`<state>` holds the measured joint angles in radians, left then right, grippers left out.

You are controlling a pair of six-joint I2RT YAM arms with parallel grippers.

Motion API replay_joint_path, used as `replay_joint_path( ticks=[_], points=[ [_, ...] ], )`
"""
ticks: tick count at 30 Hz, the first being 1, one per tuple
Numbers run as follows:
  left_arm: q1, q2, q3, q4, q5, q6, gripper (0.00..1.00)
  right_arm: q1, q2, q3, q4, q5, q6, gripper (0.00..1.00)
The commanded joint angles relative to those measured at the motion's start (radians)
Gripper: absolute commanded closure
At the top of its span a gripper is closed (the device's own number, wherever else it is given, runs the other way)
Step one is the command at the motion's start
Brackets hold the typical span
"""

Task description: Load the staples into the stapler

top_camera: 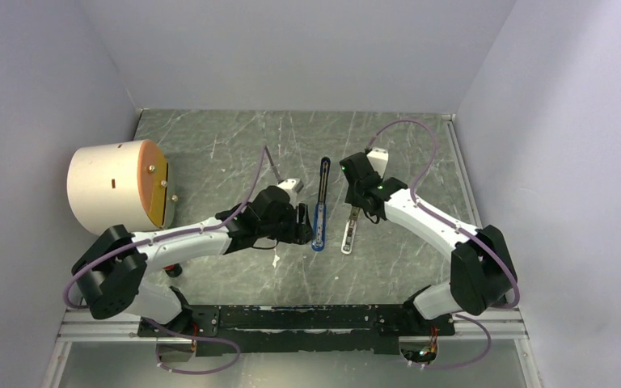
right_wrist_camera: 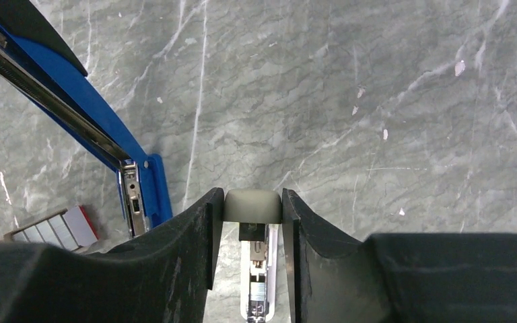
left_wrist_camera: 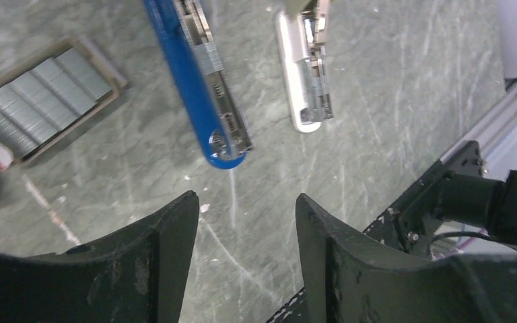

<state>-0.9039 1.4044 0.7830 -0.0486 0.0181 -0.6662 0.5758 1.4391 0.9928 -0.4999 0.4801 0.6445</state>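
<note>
The left gripper (left_wrist_camera: 246, 202) sits nearest its wrist camera, its two black fingers (left_wrist_camera: 175, 249) standing apart with only bare marbled table (left_wrist_camera: 390, 81) between them; it holds nothing. It hovers just short of the rounded blue end of the stapler (left_wrist_camera: 198, 87), which lies opened out flat on the table; the metal channel faces up, and a ribbed grey strip shows inside it. From above, the blue half lies nearer the arm bases and the thin black half runs on away from them in one line.

The staples (left_wrist_camera: 40, 101) lie to the left of the stapler in the left wrist view, as grey ribbed blocks side by side in an open shallow box; a red and white piece touches the box's near corner. They rest on the table, apart from the stapler.

The right gripper (right_wrist_camera: 250, 195) is clamped on the pale beige end of a second, white stapler; its fingers (right_wrist_camera: 188, 242) press against both sides of that rounded end. The white stapler lies just beside the blue one, roughly parallel to it, on the right arm's side.

A large pale cylinder with an orange face (top_camera: 117, 187) stands at the left of the table, well apart from all this.
</note>
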Motion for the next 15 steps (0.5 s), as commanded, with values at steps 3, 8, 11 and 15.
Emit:
replay_joint_path(
  ticks=[3, 8, 11, 15],
  points=[
    [0.006, 0.095, 0.102, 0.095, 0.164, 0.009, 0.43, -0.016, 0.01, -0.003, 0.038, -0.03, -0.038, 0.66],
    [0.003, 0.226, 0.2, 0.095, 0.239, -0.044, 0.45, -0.017, 0.011, 0.001, 0.089, -0.076, -0.1, 0.7],
    [-0.009, 0.296, 0.256, 0.092, 0.231, -0.061, 0.49, -0.017, 0.01, -0.002, 0.12, -0.093, -0.129, 0.7],
    [-0.035, 0.384, 0.353, 0.003, 0.155, -0.069, 0.64, -0.017, 0.005, -0.016, 0.145, -0.105, -0.147, 0.71]
  ],
)
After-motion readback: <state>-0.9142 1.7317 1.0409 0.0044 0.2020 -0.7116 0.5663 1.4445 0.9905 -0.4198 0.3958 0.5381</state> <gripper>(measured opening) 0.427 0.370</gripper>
